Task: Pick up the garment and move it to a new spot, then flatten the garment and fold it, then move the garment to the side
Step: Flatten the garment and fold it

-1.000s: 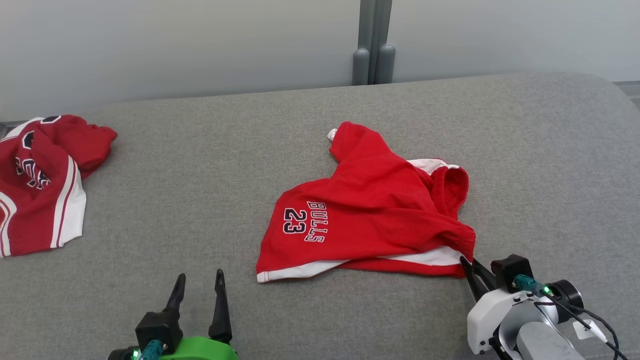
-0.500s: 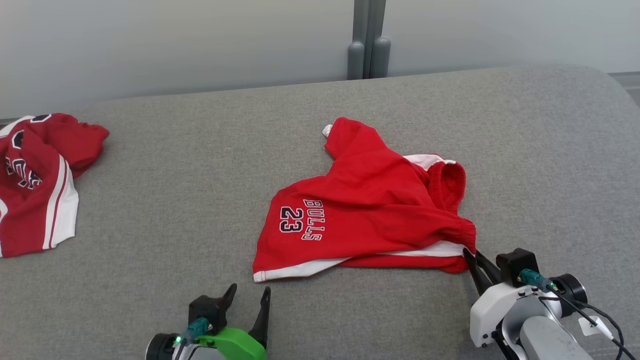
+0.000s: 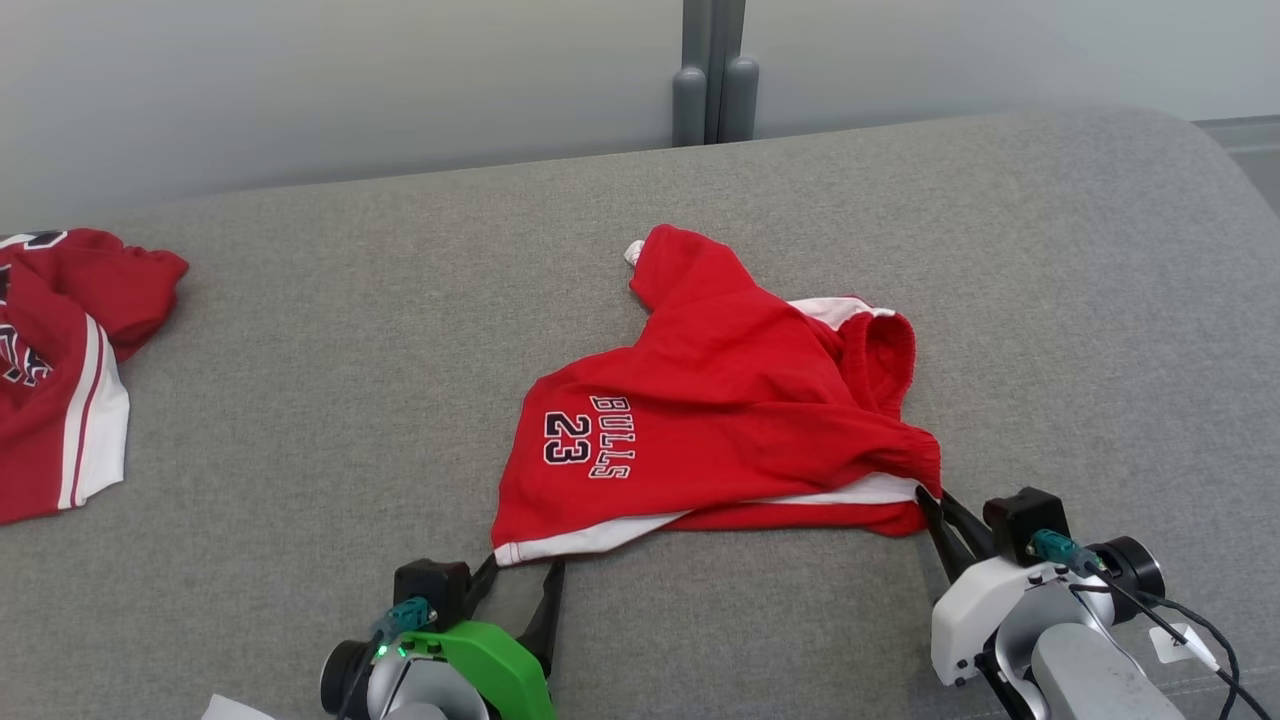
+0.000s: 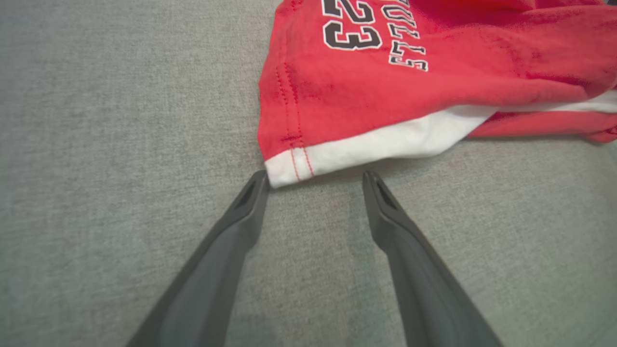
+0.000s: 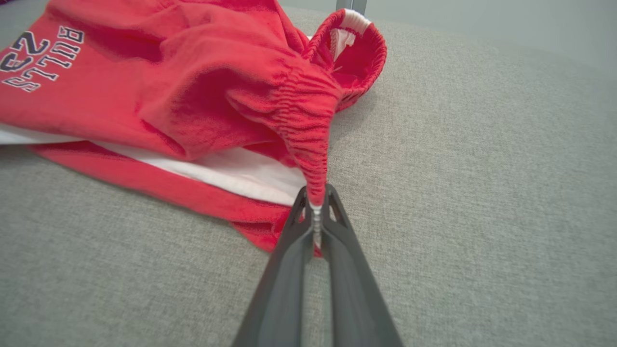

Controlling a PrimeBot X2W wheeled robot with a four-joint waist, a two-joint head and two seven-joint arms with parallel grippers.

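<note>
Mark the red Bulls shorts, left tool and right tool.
red Bulls shorts (image 3: 740, 400), head view, red panel right of the print.
left tool (image 4: 315, 176), left wrist view, midway between its open fingertips, at the white hem corner.
right tool (image 5: 316, 195), right wrist view, between fingertips shut on the elastic waistband.

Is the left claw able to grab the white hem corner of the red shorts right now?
Probably yes. The left claw is open and right at the shorts' white hem corner, nothing but bare couch between. The right claw grips the waistband, well clear.
</note>
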